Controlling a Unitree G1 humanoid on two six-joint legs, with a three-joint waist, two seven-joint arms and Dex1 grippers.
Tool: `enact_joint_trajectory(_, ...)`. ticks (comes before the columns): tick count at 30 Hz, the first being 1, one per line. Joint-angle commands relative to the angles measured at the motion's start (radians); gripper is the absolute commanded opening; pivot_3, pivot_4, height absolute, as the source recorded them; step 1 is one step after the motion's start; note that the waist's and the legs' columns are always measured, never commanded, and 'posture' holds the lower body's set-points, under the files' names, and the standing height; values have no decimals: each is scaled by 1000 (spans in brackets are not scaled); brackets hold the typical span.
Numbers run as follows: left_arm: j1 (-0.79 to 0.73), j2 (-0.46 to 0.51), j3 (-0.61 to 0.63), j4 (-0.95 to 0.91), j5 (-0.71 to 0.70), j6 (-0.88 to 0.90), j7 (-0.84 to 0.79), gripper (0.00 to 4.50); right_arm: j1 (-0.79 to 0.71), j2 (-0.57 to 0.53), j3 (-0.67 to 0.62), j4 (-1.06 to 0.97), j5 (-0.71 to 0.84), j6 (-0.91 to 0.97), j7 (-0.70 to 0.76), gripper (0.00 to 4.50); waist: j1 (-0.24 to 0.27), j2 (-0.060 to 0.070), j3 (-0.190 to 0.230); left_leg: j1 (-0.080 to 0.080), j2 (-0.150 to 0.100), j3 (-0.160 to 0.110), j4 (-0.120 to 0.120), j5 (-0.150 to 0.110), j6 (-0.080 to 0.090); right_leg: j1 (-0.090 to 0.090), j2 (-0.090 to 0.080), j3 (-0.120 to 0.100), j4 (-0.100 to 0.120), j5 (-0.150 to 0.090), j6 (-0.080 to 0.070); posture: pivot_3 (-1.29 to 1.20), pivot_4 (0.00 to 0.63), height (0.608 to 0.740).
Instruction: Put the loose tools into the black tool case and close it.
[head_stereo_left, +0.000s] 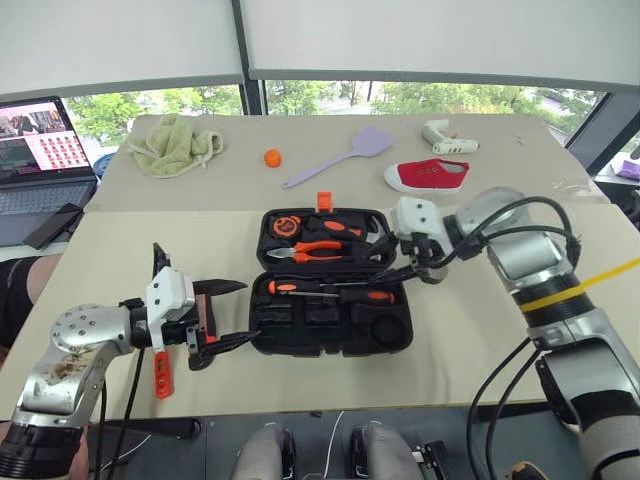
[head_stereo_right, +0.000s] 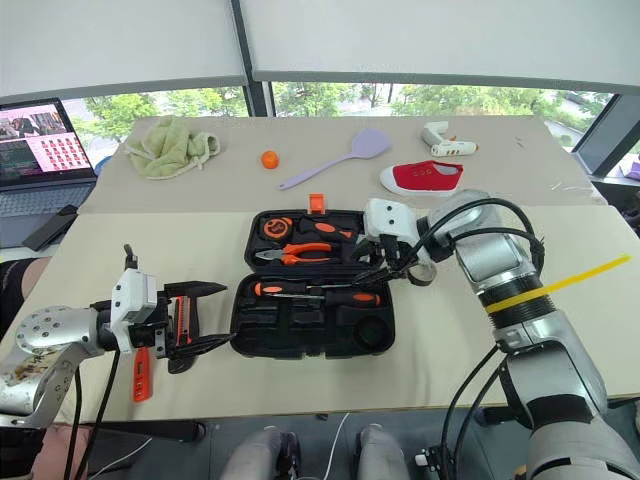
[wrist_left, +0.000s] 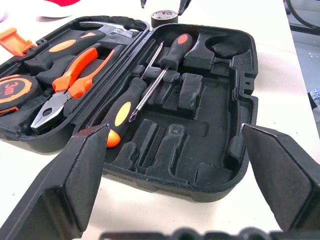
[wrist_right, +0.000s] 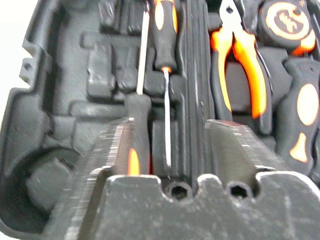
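Note:
The black tool case (head_stereo_left: 300, 322) lies open at the table's middle, lid half away from me. Two orange-and-black screwdrivers (head_stereo_left: 330, 290) rest side by side, pointing opposite ways, along the near half's back row (wrist_left: 150, 85). My right gripper (head_stereo_left: 392, 265) hovers over the case's right end, above the screwdrivers (wrist_right: 150, 75), open and holding nothing. A small dark tape roll (wrist_left: 164, 16) sits on the table just past that end. My left gripper (head_stereo_left: 240, 312) stands open just left of the case, empty. An orange utility knife (head_stereo_left: 162, 378) lies on the table beneath my left wrist.
The case's far half holds orange-handled pliers (head_stereo_left: 320, 250) and a tape measure (head_stereo_left: 288, 225). Further back lie a lilac spatula (head_stereo_left: 340, 158), an orange ball (head_stereo_left: 272, 157), a green cloth (head_stereo_left: 175, 145), a red shoe (head_stereo_left: 428, 175). A laptop (head_stereo_left: 40, 150) stands far left.

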Motion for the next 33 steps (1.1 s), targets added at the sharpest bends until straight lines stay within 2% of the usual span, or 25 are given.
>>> enact_joint_trajectory(1, 12, 1, 13, -34, 4, -7, 16, 4500, 58, 67, -9, -16, 15, -28, -66, 1089, -1, 0, 0, 0, 0, 0, 0, 0, 0, 0, 0, 0, 0, 0, 0, 0, 150, 740)
enact_joint_trajectory(4, 17, 4, 13, -25, 10, -14, 17, 4500, 92, 84, 16, -3, -7, -59, -61, 192, -1, 0, 0, 0, 0, 0, 0, 0, 0, -1, 0, 0, 0, 0, 0, 0, 150, 740)
enact_joint_trajectory(18, 45, 6, 6, 22, 66, -47, 5, 4500, 102, 131, 84, 104, -95, -48, -109, 192, -2, 0, 0, 5, 0, 0, -1, 0, -1, 2, 0, 1, 1, 0, 0, 0, 150, 740)
enact_joint_trajectory(22, 73, -2, 32, 20, 53, -55, 14, 4500, 91, 134, 59, 76, -57, -12, -92, 192, -7, 0, 0, 6, 1, 1, -1, 1, -1, 3, 1, 2, 2, 1, -1, 0, 150, 740)
enact_joint_trajectory(26, 132, -18, 138, 20, -29, -64, 4, 4500, 126, 112, -69, -18, 71, -80, -65, 192, -5, 0, 0, 4, 2, 0, -1, 1, -2, 0, 1, 2, 3, 1, -2, 0, 150, 740)
enact_joint_trajectory(31, 278, -27, 352, 34, -122, -56, -11, 4500, 267, -2, -225, -143, 225, -67, -7, 192, 2, 0, 1, 2, 1, 0, -1, 0, -1, 0, -1, 0, 0, 1, -2, 0, 150, 740)
enact_joint_trajectory(33, 347, -30, 438, 52, -136, -49, -12, 4500, 346, -52, -283, -186, 280, -58, 19, 686, 2, 0, 1, 2, 1, 0, -1, -1, 1, 1, -2, 0, -1, 1, -2, 0, 150, 740)
